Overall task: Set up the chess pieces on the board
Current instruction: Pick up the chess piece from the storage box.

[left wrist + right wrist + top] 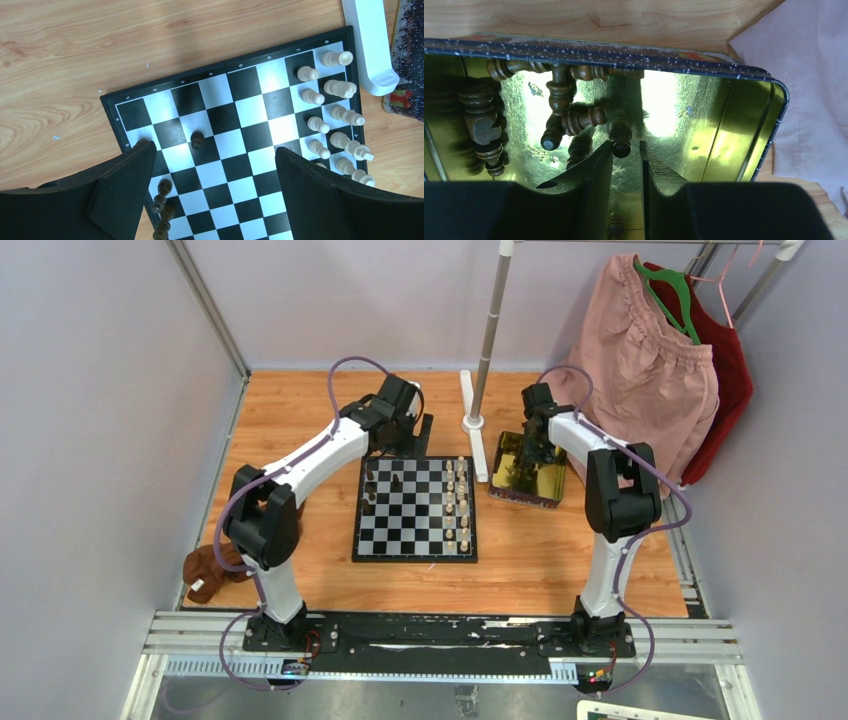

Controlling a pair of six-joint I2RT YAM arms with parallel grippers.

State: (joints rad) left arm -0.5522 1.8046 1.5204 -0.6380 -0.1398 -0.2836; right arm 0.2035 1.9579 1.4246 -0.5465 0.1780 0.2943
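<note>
gold tray (719, 135) | pink shorts (640, 350) | red garment (730, 380) | brown cloth (205, 570)

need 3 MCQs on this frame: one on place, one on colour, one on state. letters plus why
1. Where is the right tool?
A parked at its base
B down inside the gold tin
C pressed against the back wall

2. What colour are the chess pieces standing in two rows on the side of the board nearest the tin?
A cream
B red
C dark brown

3. The left tool is:
A shut on a piece
B shut, empty
C wide open, empty

Answers:
1 B: its wrist view shows the tin's walls around the fingers.
2 A: both rows are pale.
3 C: its fingers stand far apart with only the board seen between them.
</note>
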